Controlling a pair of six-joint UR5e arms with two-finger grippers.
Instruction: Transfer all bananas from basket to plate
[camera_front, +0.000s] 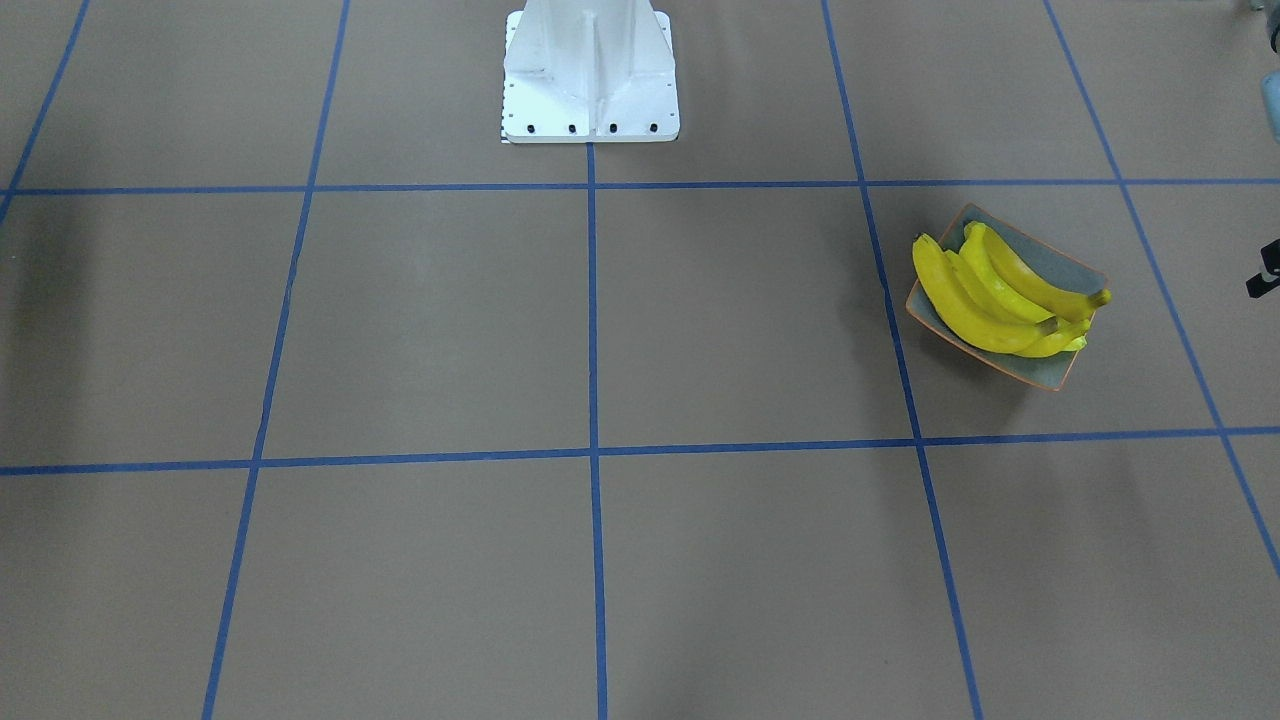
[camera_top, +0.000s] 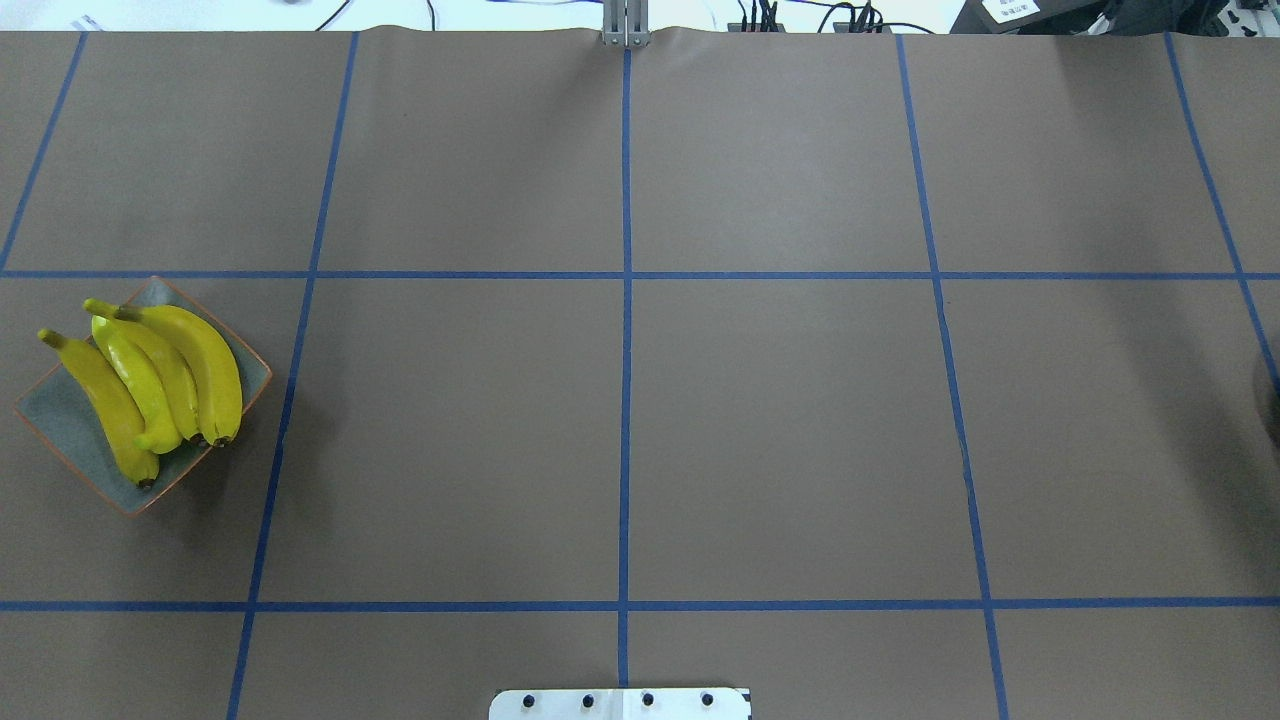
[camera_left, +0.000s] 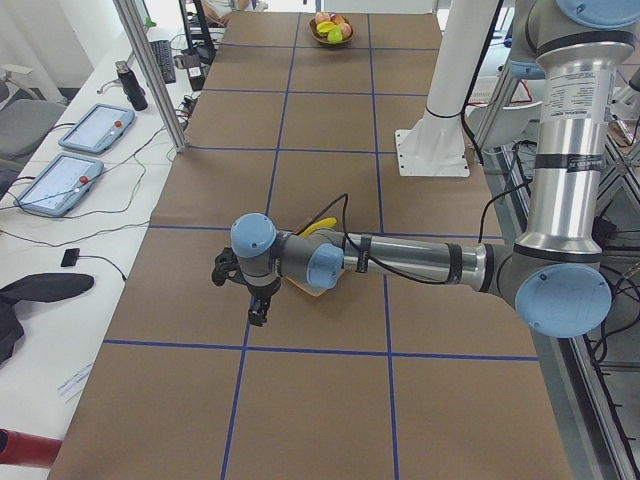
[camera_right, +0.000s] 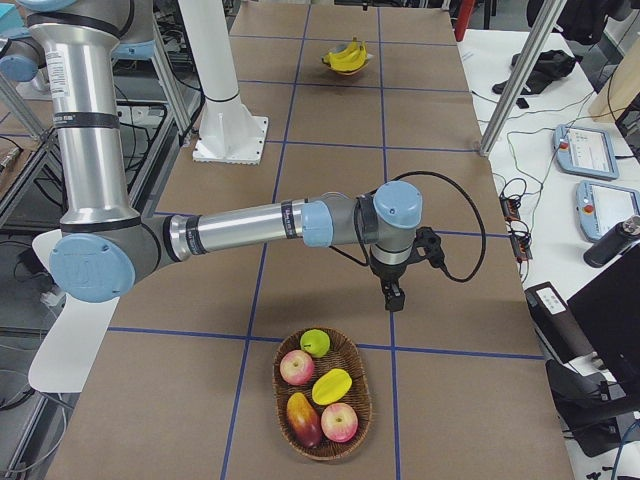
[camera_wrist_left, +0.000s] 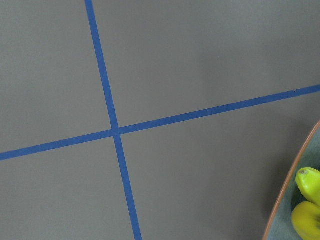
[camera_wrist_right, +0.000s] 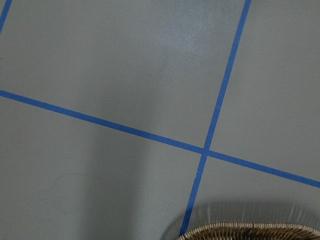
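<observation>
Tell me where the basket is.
The wicker basket sits in the exterior right view's foreground, on the table at the robot's right, near the right gripper.

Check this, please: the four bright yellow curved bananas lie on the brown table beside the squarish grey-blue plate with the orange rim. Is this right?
No. The four bright yellow curved bananas lie on the squarish grey-blue plate with the orange rim, not beside it on the brown table. The overhead exterior view shows this.
</observation>
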